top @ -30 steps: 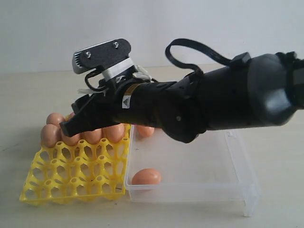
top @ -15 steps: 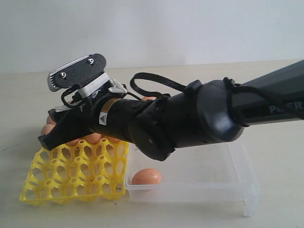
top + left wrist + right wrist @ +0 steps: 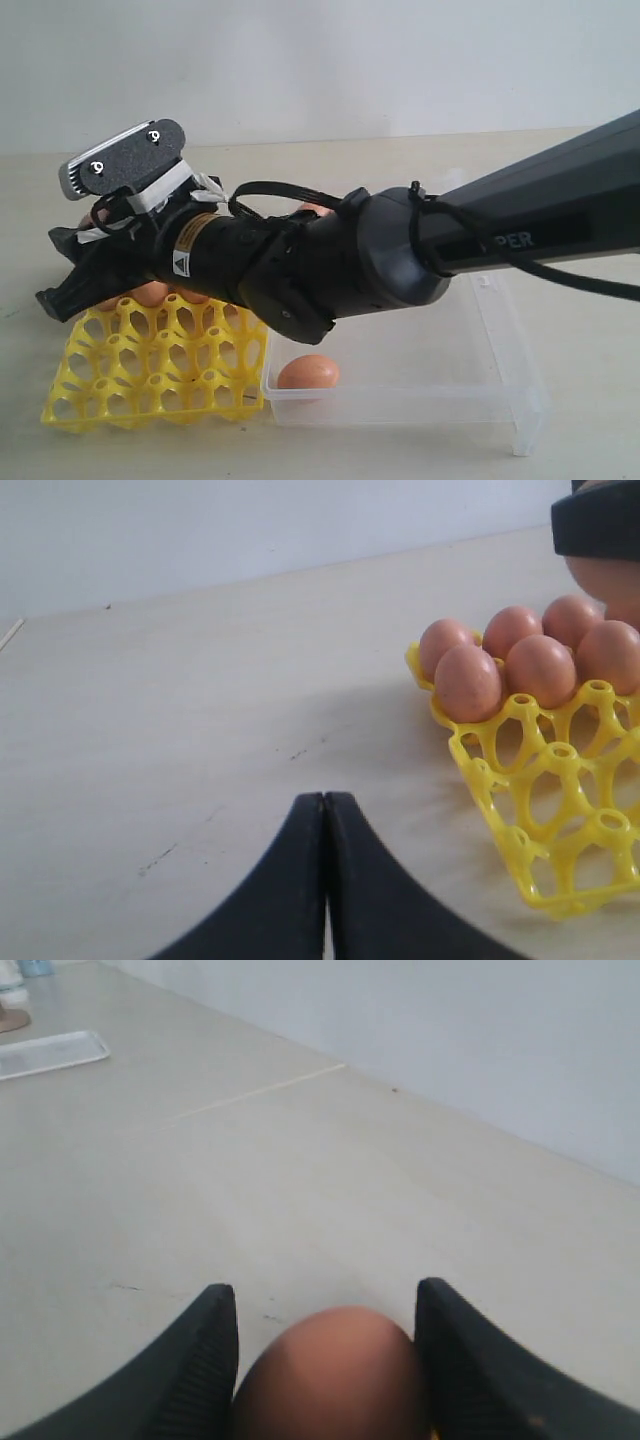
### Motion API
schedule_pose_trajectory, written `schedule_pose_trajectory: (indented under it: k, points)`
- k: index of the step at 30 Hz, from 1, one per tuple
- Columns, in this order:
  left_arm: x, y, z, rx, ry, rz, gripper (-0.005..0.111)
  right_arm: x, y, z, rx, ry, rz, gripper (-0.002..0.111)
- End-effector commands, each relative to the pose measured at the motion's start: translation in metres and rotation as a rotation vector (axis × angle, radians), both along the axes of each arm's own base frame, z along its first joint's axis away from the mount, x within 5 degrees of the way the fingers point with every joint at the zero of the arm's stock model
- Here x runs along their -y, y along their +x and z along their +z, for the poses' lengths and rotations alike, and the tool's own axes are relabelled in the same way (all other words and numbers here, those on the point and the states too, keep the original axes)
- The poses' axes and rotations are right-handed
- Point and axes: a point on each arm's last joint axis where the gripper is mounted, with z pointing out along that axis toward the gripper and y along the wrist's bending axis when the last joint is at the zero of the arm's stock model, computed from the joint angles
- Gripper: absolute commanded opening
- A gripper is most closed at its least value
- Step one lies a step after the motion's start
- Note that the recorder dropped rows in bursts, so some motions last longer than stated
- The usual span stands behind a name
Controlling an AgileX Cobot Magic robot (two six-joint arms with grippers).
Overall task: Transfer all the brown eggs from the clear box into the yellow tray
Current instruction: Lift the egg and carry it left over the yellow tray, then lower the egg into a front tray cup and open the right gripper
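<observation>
Your right pincer (image 3: 62, 292) has swung farther out across the yellow tray (image 3: 150, 375) beneath it | pinching a brown egg (image 3: 330, 1375), likely held high to clear the seated eggs (image 3: 500, 660) | second egg (image 3: 308, 372) waits behind, in the clear box (image 3: 500, 395) | left pincer (image 3: 323, 810) pressed together

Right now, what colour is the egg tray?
Bright yellow; the tray shows best in the left wrist view.
</observation>
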Motion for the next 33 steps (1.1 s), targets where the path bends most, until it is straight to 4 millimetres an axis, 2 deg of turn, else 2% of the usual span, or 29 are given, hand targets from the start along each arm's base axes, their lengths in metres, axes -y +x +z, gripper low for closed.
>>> schedule_pose_trajectory:
  k: [1,5,20,33]
  points:
    - [0.0,0.0,0.002,0.016,-0.009,-0.004,0.0,-0.008,-0.005,0.001,0.065,0.048,0.097,0.0]
    - [0.0,0.0,0.002,0.016,-0.009,-0.004,0.0,-0.011,-0.008,-0.006,0.109,0.041,0.158,0.0]
    - [0.0,0.0,0.002,0.016,-0.009,-0.004,0.0,-0.015,-0.01,-0.039,0.111,-0.003,0.209,0.0]
    - [0.0,0.0,0.002,0.016,-0.009,-0.004,0.0,-0.03,0.002,-0.054,0.131,-0.034,0.205,0.0]
